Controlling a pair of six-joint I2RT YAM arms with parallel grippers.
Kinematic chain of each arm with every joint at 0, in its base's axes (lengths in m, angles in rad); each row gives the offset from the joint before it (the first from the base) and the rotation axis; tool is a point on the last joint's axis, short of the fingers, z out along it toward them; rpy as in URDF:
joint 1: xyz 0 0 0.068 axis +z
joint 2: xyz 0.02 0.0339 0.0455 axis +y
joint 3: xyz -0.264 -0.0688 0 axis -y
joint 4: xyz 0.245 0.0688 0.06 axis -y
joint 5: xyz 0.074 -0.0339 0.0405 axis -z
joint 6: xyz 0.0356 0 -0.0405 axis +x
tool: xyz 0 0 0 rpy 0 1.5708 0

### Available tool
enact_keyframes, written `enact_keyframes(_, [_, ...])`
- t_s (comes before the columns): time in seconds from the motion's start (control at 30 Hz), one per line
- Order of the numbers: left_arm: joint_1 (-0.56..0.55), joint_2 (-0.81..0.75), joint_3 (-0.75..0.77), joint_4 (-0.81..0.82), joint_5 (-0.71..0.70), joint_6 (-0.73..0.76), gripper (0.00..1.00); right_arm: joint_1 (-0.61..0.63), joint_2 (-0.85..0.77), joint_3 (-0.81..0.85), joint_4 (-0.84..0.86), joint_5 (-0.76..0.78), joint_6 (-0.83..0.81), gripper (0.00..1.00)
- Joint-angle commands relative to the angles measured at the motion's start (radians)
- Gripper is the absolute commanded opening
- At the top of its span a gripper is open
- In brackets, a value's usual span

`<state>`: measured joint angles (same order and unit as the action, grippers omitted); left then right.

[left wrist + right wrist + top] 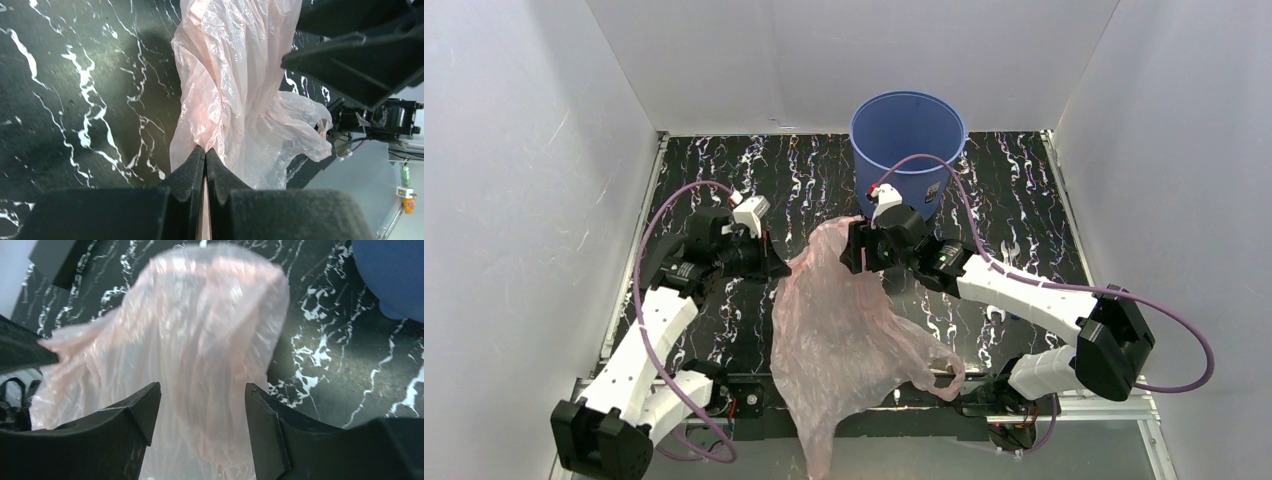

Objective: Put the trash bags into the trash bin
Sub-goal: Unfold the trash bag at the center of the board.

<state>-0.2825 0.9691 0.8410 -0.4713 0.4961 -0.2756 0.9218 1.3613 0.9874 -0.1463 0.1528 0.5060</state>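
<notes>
1. Pink see-through bag (pixel 844 320) hangs from the left claw over the black marbled worktop (pixel 1024 190), between the two arms. None of it is in the bin.
2. The bag's far end hangs just in front of the bin. Its near end trails past the front edge of the worktop.
3. A handle loop (pixel 942 375) sticks out on the bag's right side, near the right arm's base.
4. Blue bin (pixel 914 180) stands upright and open at the back of the worktop, close to the rear wall, a bit right of centre.
5. Left claw (pixel 776 266) is at the bag's left edge, well above the worktop.
6. Left wrist view: left claw (pixel 205 152) is clenched, fingers pressed together with a strip of pink film pinched between them. The bag (pixel 235 90) fans out ahead.
7. Right claw (pixel 856 250) is at the bag's far end, just in front of the bin.
8. Right wrist view: right claw (pixel 202 390) is released, jaws standing well apart. The bag (pixel 200 330) bunches in the gap and beyond; no pinch shows.
9. The bin (pixel 395 275) shows in the top right corner of that view, apart from the bag.
</notes>
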Motion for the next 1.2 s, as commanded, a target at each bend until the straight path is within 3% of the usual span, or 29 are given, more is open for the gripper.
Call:
enact_keyframes(0.0, [0.003, -0.106, -0.015, -0.096, 0.048, -0.013, 0.00, 0.005, -0.028, 0.014, 0.127, -0.045, 0.017, 0.70])
enact_keyframes(0.13, [0.002, -0.159, 0.012, -0.154, 0.040, -0.003, 0.00, 0.005, -0.065, -0.002, 0.137, -0.044, 0.016, 0.65])
enact_keyframes(0.43, [0.002, -0.216, 0.023, -0.184, 0.072, -0.005, 0.00, 0.003, -0.061, 0.032, 0.087, -0.026, 0.004, 0.66])
enact_keyframes(0.73, [0.002, -0.263, 0.020, -0.181, 0.085, -0.011, 0.00, 0.003, -0.023, 0.047, 0.114, -0.146, -0.003, 0.41])
enact_keyframes(0.8, [0.002, -0.268, 0.022, -0.181, 0.086, -0.011, 0.00, 0.001, -0.018, 0.041, 0.129, -0.146, -0.005, 0.24])
enact_keyframes(0.93, [0.002, -0.297, 0.025, -0.192, 0.052, -0.016, 0.00, -0.010, -0.025, 0.054, 0.124, -0.176, -0.024, 0.04])
enact_keyframes(1.07, [0.002, -0.318, 0.048, -0.236, -0.061, -0.027, 0.00, -0.018, -0.061, 0.082, 0.039, -0.044, -0.055, 0.01])
enact_keyframes(1.17, [0.003, -0.333, 0.069, -0.291, -0.242, -0.047, 0.00, -0.035, -0.120, 0.081, -0.023, 0.058, -0.063, 0.01])
